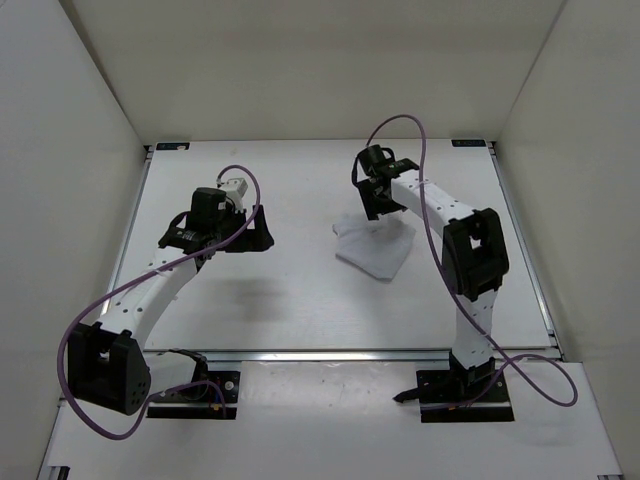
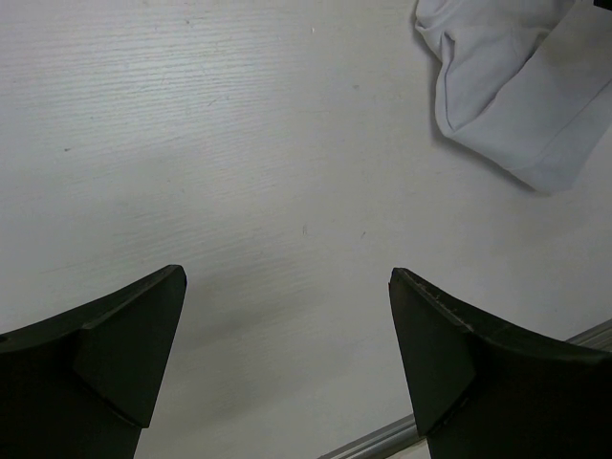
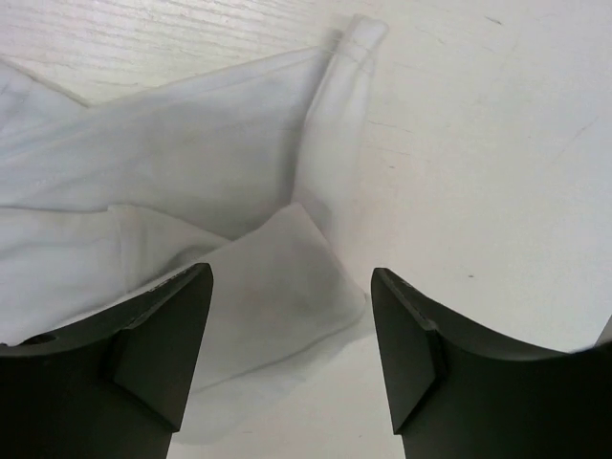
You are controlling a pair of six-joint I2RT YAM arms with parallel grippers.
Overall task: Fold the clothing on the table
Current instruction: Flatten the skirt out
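Firstly, the table [image 1: 300, 300]: flat matte white, with a metal rail [image 2: 382, 442] along its edge. The left arm [image 1: 150, 290], white with black joints, reaches from its base at 7 o'clock toward 10 o'clock of table centre. The right arm [image 1: 470, 260], of the same make, reaches from its base at 5 o'clock toward 1 o'clock. The clothing [image 1: 378, 250] is one white piece of thin fabric, partly folded over itself. It lies flat on the table just off centre toward 3 o'clock, directly under the right wrist. In the left wrist view it sits at 1 o'clock, well apart from that arm's fingers. The left gripper [image 2: 287, 287] has its jaws spread wide over bare table, with nothing between them. The right gripper [image 3: 292, 277] has its jaws parted above the clothing, a folded flap lying between and below the fingers and not pinched. A purple cable [image 1: 100, 310] loops along each arm.
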